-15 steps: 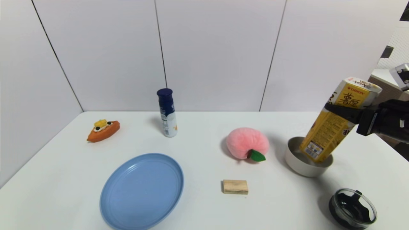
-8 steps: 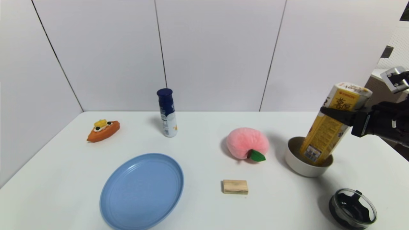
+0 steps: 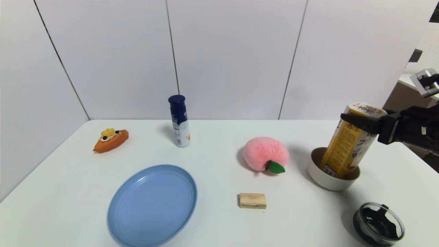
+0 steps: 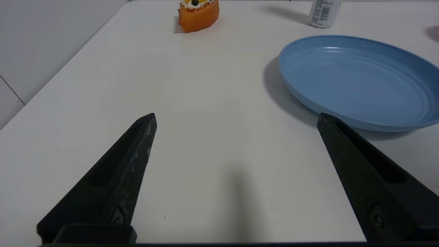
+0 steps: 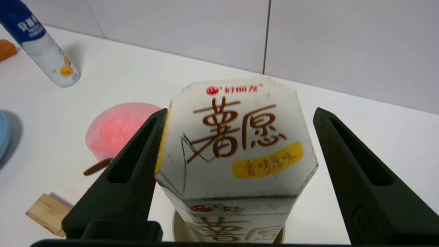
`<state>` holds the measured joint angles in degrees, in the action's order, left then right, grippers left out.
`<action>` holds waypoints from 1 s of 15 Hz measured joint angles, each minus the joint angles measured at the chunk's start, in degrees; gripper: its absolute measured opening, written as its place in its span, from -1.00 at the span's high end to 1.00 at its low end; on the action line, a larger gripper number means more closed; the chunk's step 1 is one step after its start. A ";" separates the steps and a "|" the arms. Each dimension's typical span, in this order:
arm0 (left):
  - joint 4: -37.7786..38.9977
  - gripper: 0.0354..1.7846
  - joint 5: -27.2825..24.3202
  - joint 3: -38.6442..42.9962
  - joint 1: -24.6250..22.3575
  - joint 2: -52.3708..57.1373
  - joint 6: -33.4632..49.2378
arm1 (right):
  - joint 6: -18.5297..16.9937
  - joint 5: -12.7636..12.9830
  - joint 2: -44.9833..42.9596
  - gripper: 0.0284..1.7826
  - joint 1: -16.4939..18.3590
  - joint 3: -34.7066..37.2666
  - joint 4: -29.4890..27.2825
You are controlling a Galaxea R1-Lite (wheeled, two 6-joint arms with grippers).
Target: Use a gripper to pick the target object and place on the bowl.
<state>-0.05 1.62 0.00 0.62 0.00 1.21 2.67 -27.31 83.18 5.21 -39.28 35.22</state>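
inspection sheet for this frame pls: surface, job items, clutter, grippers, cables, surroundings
Surface: white table.
Job's things: yellow snack box stands tilted inside the beige bowl.
Clutter: blue plate, plush peach, wooden block, blue-capped bottle, toy boat, black glass-rimmed container.
Grippers: right gripper open around the box top, one finger touching; left gripper open, low over the table beside the plate.
Cables: nothing seen.
Surroundings: white panel walls.

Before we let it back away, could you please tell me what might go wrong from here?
1. The snack box stands tilted in the bowl, so it may topple out once unsupported.
2. The right tool is open, but one finger touches the box and could drag it over while withdrawing.
3. A falling box might hit the peach toy or black container.
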 joint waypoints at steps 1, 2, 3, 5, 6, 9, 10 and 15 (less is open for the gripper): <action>-0.02 -0.89 0.00 0.00 0.00 0.00 0.00 | -1.00 0.02 -0.95 -0.67 0.05 -0.90 -0.07; 0.00 -0.89 0.00 0.00 0.00 0.00 -0.02 | -2.65 -0.04 -2.33 -0.70 0.00 -1.68 -0.05; 0.00 -0.89 0.00 0.00 0.00 0.00 0.00 | -4.75 -0.09 -4.16 -0.73 -0.24 -2.41 -0.07; -0.02 -0.89 0.00 0.00 -0.02 0.00 0.00 | -8.09 -0.63 -9.36 -0.77 -0.66 -3.61 -1.29; -0.02 -0.89 0.00 0.00 -0.02 0.00 -0.02 | -8.84 -1.18 -12.40 -0.79 -0.80 -4.13 -2.29; 0.00 -0.89 0.00 0.00 0.00 0.00 -0.02 | -9.41 -2.86 -22.87 -0.83 -1.49 -4.51 -9.97; 0.00 -0.89 0.02 0.00 0.00 0.00 -0.02 | -9.01 -2.99 -26.62 -0.84 -1.63 -4.18 -14.93; 0.00 -0.89 0.00 0.00 0.00 0.00 -0.02 | 1.82 6.95 -43.59 -0.88 -1.00 5.81 -38.60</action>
<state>-0.05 1.62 0.00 0.62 0.00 1.18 4.49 -20.36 39.58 4.21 -33.46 -3.38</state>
